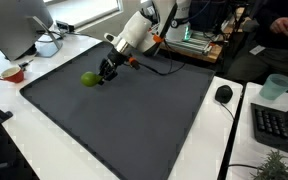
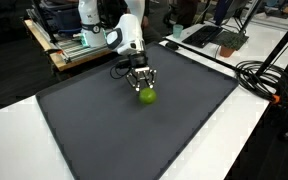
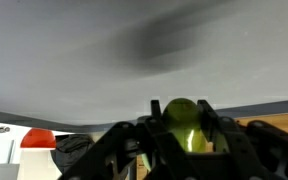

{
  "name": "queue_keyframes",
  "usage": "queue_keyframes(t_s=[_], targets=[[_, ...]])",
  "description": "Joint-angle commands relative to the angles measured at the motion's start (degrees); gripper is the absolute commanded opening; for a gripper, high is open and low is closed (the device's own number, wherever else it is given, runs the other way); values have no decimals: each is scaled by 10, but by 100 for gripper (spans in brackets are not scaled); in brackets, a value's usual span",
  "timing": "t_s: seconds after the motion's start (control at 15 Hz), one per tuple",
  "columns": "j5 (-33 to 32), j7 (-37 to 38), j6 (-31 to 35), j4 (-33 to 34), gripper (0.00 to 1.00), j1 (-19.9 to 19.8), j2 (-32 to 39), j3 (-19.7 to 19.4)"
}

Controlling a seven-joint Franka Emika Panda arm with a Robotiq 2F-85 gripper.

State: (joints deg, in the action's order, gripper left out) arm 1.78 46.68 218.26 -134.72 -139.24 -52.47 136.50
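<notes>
A green round fruit, like a lime [image 1: 89, 78], lies at the far side of a dark grey mat [image 1: 134, 115]. It also shows in an exterior view [image 2: 146, 95] and in the wrist view [image 3: 181, 128]. My gripper [image 1: 104, 72] is tilted down over it in both exterior views [image 2: 142, 82]. In the wrist view the two black fingers [image 3: 181, 104] press against both sides of the lime, so the gripper is shut on it. The lime sits at or just above the mat [image 2: 134, 140].
A monitor [image 1: 14, 25] and a red mug [image 1: 11, 73] stand beside the mat. A black mouse [image 1: 224, 94], a keyboard [image 1: 279, 125] and a clear cup [image 1: 276, 87] are on the white table. Black cables [image 2: 259, 75] lie at one corner.
</notes>
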Motion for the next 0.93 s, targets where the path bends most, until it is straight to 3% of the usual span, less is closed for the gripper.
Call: queue_keyframes(t_s=[0.0, 0.6, 0.67, 0.87], targets=[[8, -10, -1, 0, 41, -3, 4, 6], [8, -10, -1, 0, 41, -3, 4, 6], [8, -10, -1, 0, 16, -3, 4, 6], [-6, -13, -6, -4, 16, -7, 11, 12]])
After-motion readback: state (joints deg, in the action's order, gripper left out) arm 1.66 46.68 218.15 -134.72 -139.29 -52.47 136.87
